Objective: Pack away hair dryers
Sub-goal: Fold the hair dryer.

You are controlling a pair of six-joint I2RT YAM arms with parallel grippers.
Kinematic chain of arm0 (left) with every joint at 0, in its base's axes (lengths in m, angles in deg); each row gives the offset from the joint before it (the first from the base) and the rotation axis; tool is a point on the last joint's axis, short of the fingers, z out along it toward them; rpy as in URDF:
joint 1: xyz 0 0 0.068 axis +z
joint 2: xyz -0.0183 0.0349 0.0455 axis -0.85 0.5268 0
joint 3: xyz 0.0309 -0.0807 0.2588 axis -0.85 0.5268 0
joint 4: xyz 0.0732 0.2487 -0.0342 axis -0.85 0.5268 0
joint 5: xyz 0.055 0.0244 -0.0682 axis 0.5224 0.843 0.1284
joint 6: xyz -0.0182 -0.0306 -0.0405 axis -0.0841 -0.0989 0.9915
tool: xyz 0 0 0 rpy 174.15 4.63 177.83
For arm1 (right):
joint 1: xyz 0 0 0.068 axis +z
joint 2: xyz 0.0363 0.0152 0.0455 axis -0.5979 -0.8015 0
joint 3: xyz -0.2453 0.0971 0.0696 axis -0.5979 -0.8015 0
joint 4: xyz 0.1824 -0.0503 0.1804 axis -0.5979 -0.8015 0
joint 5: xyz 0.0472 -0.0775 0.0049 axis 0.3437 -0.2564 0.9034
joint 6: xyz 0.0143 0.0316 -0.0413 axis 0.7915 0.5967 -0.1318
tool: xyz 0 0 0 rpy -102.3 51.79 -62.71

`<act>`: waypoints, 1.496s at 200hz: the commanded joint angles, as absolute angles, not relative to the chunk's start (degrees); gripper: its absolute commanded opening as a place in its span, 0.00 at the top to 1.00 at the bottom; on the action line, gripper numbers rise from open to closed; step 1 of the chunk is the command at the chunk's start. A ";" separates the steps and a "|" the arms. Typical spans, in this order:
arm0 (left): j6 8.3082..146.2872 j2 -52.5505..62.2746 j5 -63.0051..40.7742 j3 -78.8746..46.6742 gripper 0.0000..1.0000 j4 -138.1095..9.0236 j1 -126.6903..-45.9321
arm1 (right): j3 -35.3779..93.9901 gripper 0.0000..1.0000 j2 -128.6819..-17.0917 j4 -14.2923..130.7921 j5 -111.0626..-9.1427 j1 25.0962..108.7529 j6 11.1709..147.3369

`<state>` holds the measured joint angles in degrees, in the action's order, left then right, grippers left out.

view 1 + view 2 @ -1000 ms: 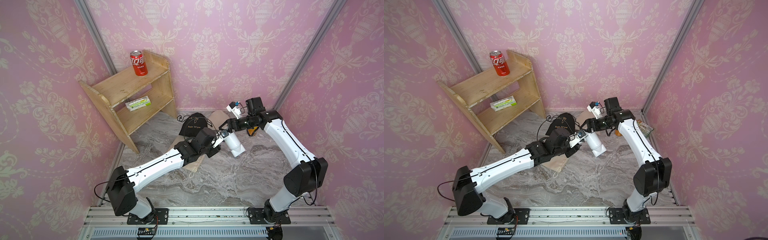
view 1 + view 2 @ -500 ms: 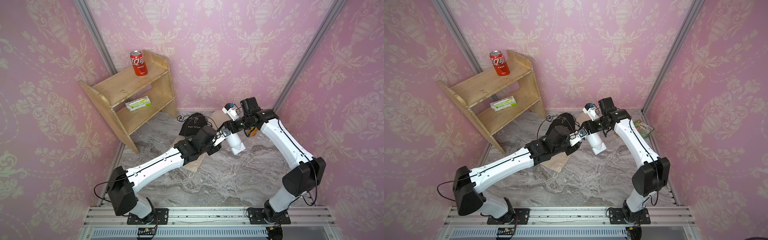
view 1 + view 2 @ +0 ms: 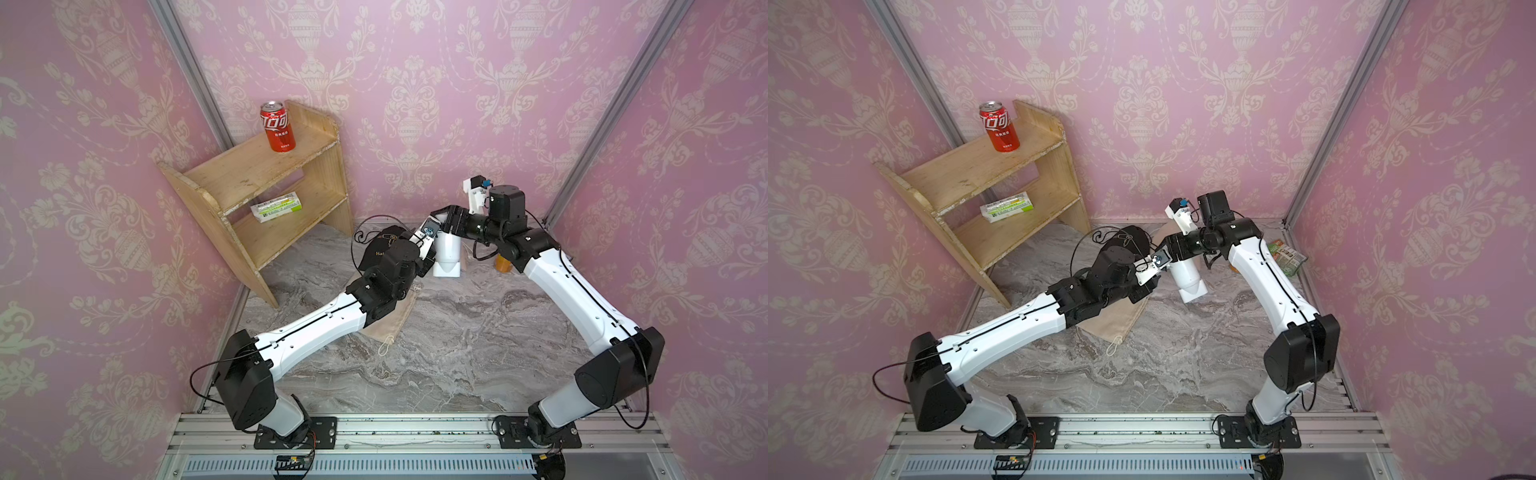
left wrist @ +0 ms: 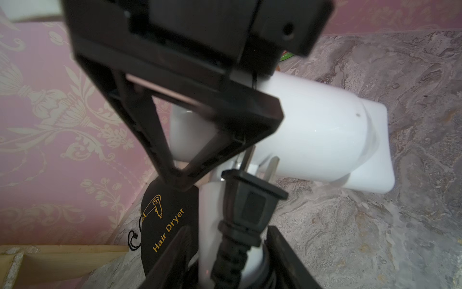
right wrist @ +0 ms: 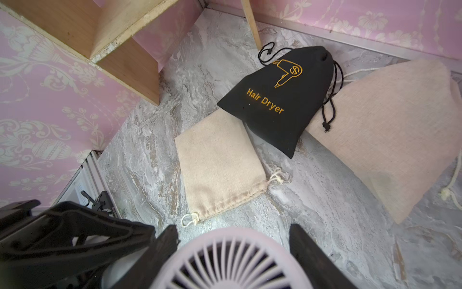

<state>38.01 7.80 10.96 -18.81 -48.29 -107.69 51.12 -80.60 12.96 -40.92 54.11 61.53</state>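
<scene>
Reaching up from the lower left of both top views, the left arm lay long and low toward the centre of the frame, almost fully extended. The left gripper was clamped on the handle of the white hair dryer, with the black plug and its cord lying against that handle between the fingers. The right arm climbed from the lower right toward the upper middle, then folded back at the wrist toward the centre, its last links roughly level. The right gripper was closed on the rear end of the barrel, one finger on each side of the round intake grille. The dryer stood at centre frame between the two wrists, barrel upright and flat nozzle pointing down at the marble surface; whether the nozzle touched it could not be told. In the right wrist view a black "Hair Dryer" pouch lay overlapping a small beige pouch and a large beige pouch.
</scene>
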 commanded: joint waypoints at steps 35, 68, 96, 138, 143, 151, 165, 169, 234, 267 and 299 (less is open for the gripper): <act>42.64 5.97 21.91 -17.40 0.92 -62.28 -105.41 | 52.50 0.68 -78.46 18.88 -39.21 54.73 74.71; 45.04 6.51 24.71 -16.91 0.92 -65.50 -105.41 | 51.65 0.69 -76.83 24.45 -41.80 54.74 80.43; 46.50 7.07 26.67 -16.99 0.92 -67.50 -105.42 | 50.49 0.70 -75.75 29.25 -43.48 54.74 85.03; 49.29 7.72 29.65 -17.00 0.92 -70.73 -105.44 | 47.45 0.70 -73.55 37.43 -47.54 54.91 93.25; 49.94 7.82 29.89 -17.07 0.92 -71.18 -105.41 | 47.02 0.70 -73.22 38.17 -48.69 55.06 94.36; 50.62 8.08 30.30 -17.18 0.92 -72.06 -105.43 | 46.12 0.70 -72.76 40.16 -50.07 55.36 95.74; 52.15 8.48 30.82 -17.10 0.92 -73.65 -105.50 | 45.25 0.69 -72.14 42.51 -53.10 55.93 99.05; 52.58 8.60 30.82 -17.09 0.92 -74.08 -105.50 | 45.01 0.68 -72.08 43.32 -53.75 56.17 99.78; 58.82 10.59 30.67 -17.61 0.90 -79.12 -105.93 | 40.54 0.68 -69.98 55.37 -65.19 59.71 109.43; 59.47 10.99 30.53 -17.45 0.90 -80.22 -106.48 | 37.91 0.63 -68.55 57.51 -68.66 60.65 110.09; 58.94 10.30 29.04 -16.28 0.89 -79.97 -106.55 | 38.46 0.44 -67.32 52.97 -70.44 60.54 106.00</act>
